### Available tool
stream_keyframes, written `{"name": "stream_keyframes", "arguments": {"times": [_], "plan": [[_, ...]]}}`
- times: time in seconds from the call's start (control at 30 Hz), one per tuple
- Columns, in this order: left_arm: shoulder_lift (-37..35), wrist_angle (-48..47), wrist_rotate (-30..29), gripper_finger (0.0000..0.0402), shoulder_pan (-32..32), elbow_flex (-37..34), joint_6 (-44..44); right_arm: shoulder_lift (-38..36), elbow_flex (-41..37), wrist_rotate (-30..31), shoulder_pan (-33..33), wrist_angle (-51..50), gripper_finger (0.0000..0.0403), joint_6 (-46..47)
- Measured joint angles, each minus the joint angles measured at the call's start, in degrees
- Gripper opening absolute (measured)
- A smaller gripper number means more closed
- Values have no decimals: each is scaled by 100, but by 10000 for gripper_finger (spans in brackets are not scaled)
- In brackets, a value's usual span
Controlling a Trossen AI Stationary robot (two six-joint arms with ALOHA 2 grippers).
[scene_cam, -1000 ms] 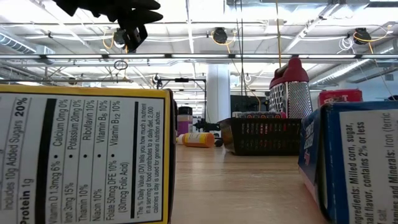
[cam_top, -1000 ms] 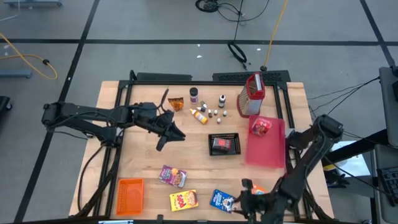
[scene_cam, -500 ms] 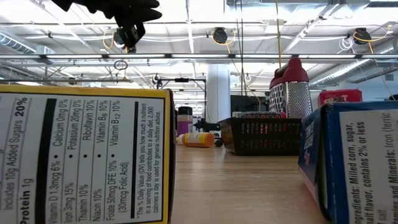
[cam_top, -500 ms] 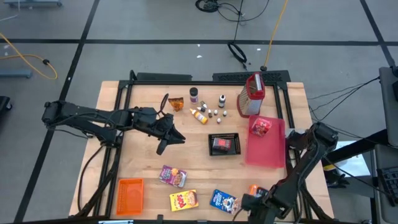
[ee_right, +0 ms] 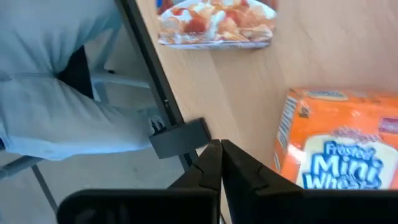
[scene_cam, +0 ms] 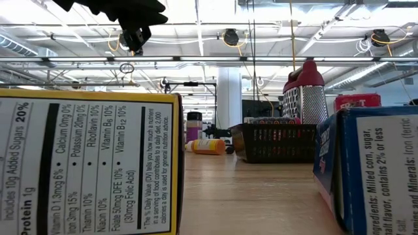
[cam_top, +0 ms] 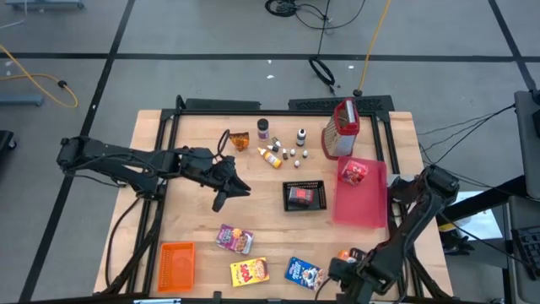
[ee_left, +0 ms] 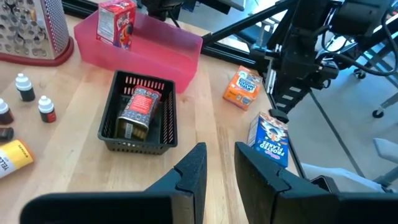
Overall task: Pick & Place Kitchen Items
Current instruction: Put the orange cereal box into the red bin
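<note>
Toy groceries are spread over the wooden table [cam_top: 186,211]. A blue cereal box [cam_top: 304,272] lies face up near the table's near edge, with an orange cereal box [cam_top: 345,254] on the table to its right. My right gripper [ee_right: 219,157] is shut and points down at the near edge between these two boxes, with the orange box [ee_right: 339,143] just beside its fingers. My left gripper [ee_left: 221,168] hovers above mid-table, open by a narrow gap with nothing in it. It faces the black mesh basket [ee_left: 140,115].
A purple box [cam_top: 234,239], a yellow box [cam_top: 249,271] and an orange crate [cam_top: 176,263] sit near the front. At the far side stand small bottles [cam_top: 287,150], a grater [cam_top: 341,128] and a red tray [cam_top: 364,203] holding a red box [cam_top: 354,173]. A can [ee_left: 137,109] lies in the basket.
By the table's near edge my right gripper has sunk a little, tipped steeply downward and rolled about its own line. The orange box beside it now shows more fully from above. No item has moved.
</note>
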Motion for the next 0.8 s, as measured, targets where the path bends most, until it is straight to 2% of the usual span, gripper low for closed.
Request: {"name": "stream_keyframes", "arguments": {"times": [0.23, 0.37, 0.63, 0.8], "plan": [[0, -1, 2, 81, 0, 0, -36, 0, -243, -123, -191, 120, 7, 404], [0, 1, -31, 81, 0, 0, -36, 0, -243, -324, -327, 126, 37, 255], [0, 1, -32, 81, 0, 0, -39, 0, -248, -326, -348, -68, 105, 6], [0, 1, -33, 81, 0, 0, -34, 0, -336, -321, -348, -61, 126, 18]]}}
